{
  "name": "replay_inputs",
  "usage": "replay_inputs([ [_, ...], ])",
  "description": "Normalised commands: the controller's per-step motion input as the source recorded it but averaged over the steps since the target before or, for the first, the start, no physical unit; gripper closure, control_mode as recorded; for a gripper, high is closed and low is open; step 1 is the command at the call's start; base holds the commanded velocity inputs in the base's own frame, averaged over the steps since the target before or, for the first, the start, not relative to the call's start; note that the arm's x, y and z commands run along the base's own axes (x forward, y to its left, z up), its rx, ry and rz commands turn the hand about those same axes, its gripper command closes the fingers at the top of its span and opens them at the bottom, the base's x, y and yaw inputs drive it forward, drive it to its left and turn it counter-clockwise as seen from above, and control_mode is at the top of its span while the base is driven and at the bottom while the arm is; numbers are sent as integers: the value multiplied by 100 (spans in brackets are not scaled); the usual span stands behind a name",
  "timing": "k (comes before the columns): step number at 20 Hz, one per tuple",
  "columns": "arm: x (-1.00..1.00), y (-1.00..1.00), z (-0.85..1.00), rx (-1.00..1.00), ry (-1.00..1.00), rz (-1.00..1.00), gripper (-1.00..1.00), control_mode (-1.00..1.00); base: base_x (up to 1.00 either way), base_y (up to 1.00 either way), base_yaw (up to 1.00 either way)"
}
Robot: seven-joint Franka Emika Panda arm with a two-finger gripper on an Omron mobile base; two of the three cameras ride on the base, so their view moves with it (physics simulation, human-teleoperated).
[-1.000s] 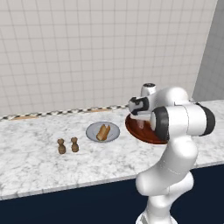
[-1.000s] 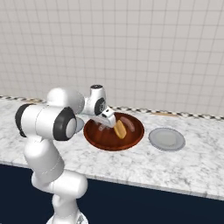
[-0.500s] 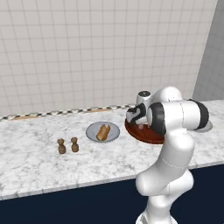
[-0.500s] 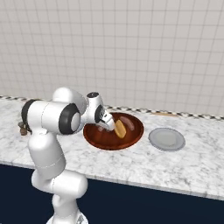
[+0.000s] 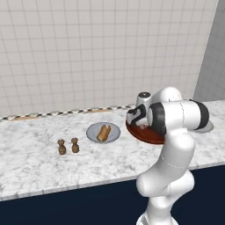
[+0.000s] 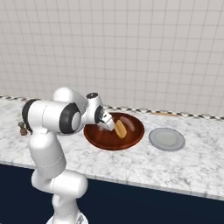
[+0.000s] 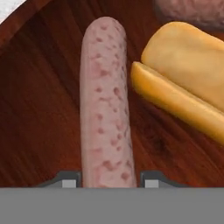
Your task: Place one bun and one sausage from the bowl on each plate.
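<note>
Room: a tiled wall [image 5: 88, 52] of pale square tiles rises behind a white, grey-veined marble counter [image 5: 35, 162] with a dark blue front; a checkered strip runs where wall meets counter.
Bowl: the wide, glossy red-brown bowl [image 6: 94, 140] sits on the counter, partly hidden by the arm in the left base view; its inside shows a wood-like grain in the hand view.
End effector: the end effector [image 7: 108, 183] is down inside the bowl, its jaws drawn in against the two sides of a sausage [image 7: 106, 105], gripping its near end.
Sausage: pink, speckled, a straight cylinder with a rounded far end, lying on the bowl floor.
Bun: a split golden bun [image 7: 186, 76] lies just beside the sausage, apart from it; the right base view shows it as an orange-tan oblong near the bowl's middle.
Second sausage: the hand view shows part of another sausage [image 7: 192, 11] at its top edge.
Left plate: in the left base view a flat grey plate [image 5: 92, 134] carries a bun.
Right plate: in the right base view a bare grey plate [image 6: 166, 139] lies just beside the bowl.
Shakers: two small brown shakers [image 5: 68, 146] stand upright, well apart from the bowl.
Open room: bare marble lies in front of the bowl and plates up to the counter's front edge.
</note>
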Motion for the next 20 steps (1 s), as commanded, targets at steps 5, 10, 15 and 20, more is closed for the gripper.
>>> replay_inputs([
  [5, -41, 3, 77, 0, -2, 0, 100, -100, 0, 0, 0],
  [10, -29, 79, 93, 1, 7, 5, 100, -100, 0, 0, 0],
  [15, -3, 100, 50, 7, 12, 9, 100, -100, 0, 0, 0],
  [20, -1, 74, -19, 7, 4, 13, 100, -100, 0, 0, 0],
])
